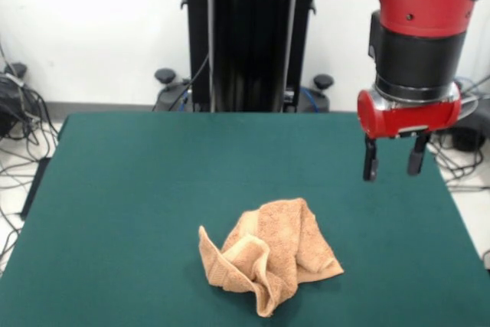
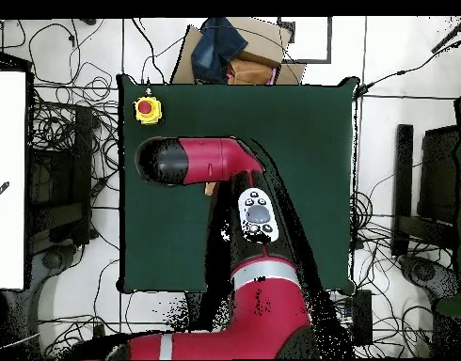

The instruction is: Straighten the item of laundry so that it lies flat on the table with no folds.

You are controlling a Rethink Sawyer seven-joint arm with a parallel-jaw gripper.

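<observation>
The orange-tan towel [image 1: 269, 254] lies crumpled in a heap on the dark green table [image 1: 153, 189], near the middle, with folds and a corner turned over. My gripper [image 1: 393, 170] hangs open and empty above the table, up and to the right of the towel and well clear of it. In the overhead view the red arm [image 2: 206, 160] covers most of the towel; only a small tan bit [image 2: 211, 189] shows beside it on the table [image 2: 309, 141]. The gripper itself is hidden under the arm there.
A red button on a yellow box [image 2: 147, 110] sits on a table corner. A cardboard box with dark cloth [image 2: 236, 52] stands past the table's far edge. The black pedestal [image 1: 245, 36] rises behind the table. Cables lie on the floor around it.
</observation>
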